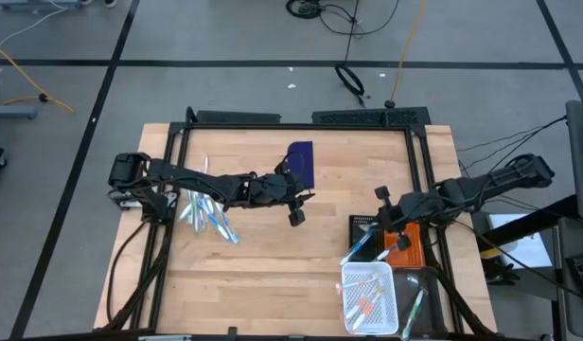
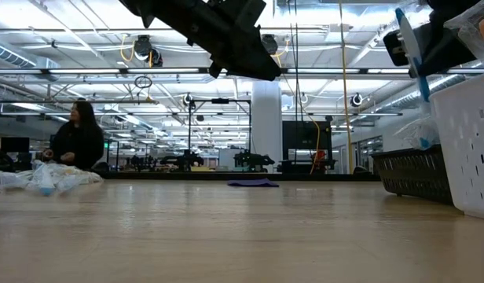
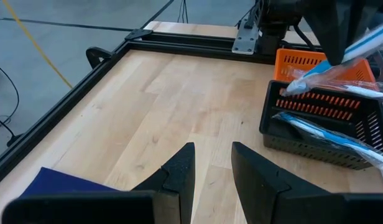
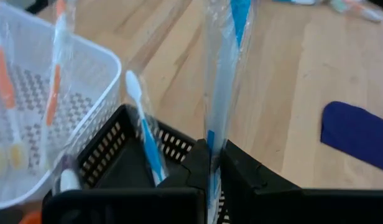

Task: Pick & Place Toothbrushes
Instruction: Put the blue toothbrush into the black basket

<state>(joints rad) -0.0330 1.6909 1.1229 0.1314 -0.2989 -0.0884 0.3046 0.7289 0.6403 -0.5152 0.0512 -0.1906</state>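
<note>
Toothbrushes (image 1: 204,210) in clear wrappers lie in a loose heap at the left of the worktop (image 1: 273,275), close under the left arm's shoulder, and from the overhead view that heap looks like most of the work left to do. Further right, the left claw (image 1: 296,216) hangs over bare wood just beside the dark blue flat rectangle (image 1: 300,161), its fingers spread with a clear gap between them and nothing in them, well apart from the heap. To the right again, the right claw (image 4: 213,163) is pinching a wrapped light blue toothbrush (image 4: 224,74), holding it upright above the black basket (image 1: 365,230), which already has a blue and white brush (image 4: 143,130) leaning in it. Beside that stands the orange basket (image 1: 412,248), and nearest the front edge the white basket (image 1: 369,298) with several orange-handled brushes lying inside. I would judge the sorting partly done: a few brushes are binned by colour, one is in transit, and the pile on the left remains.
</note>
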